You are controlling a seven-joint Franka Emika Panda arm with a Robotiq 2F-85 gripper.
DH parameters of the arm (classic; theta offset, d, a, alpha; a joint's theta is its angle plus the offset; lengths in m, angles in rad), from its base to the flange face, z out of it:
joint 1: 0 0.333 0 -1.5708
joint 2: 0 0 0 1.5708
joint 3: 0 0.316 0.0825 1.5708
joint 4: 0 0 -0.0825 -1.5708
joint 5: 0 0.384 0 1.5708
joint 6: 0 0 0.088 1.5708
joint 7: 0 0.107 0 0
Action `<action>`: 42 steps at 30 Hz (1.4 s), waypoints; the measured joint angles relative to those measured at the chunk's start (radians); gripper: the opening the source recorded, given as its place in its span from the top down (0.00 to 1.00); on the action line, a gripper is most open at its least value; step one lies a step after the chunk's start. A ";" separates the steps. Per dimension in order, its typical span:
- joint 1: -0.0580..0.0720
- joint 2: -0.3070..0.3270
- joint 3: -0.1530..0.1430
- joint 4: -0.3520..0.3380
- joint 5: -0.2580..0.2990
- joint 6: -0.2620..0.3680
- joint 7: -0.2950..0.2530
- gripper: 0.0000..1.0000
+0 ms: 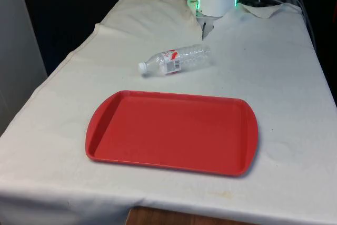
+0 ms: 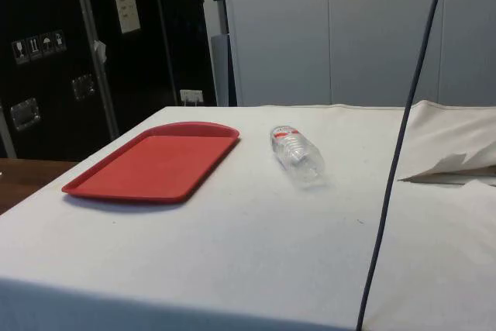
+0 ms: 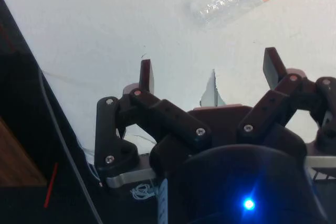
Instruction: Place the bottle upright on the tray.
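Clear plastic bottle [image 1: 176,60] with white cap and red label lying on its side on the cloth, just beyond the flat red plastic tray [image 1: 105,130]. Black two-finger gripper [image 3: 210,72] spread wide, empty, well short of it. Best grasped across mid-body, square to its long axis.

White tablecloth [image 1: 284,77] (creased at the far end); dark cabinets [image 2: 93,44] behind; black cable [image 2: 403,145] hanging across.

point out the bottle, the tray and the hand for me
bottle [image 1: 176,60], front view, on its label at mid-body
tray [image 1: 168,130], front view, on its bare red floor
hand [image 3: 209,73], wrist view, midway between its two spread fingertips
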 measured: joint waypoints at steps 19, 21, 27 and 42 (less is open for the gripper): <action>-0.008 -0.074 0.000 -0.088 -0.015 0.008 0.009 0.00; -0.008 -0.091 0.001 -0.108 -0.024 0.012 0.015 0.00; -0.008 -0.123 0.003 -0.146 -0.044 0.028 0.034 0.00; -0.008 -0.171 0.010 -0.227 -0.104 0.092 0.096 0.00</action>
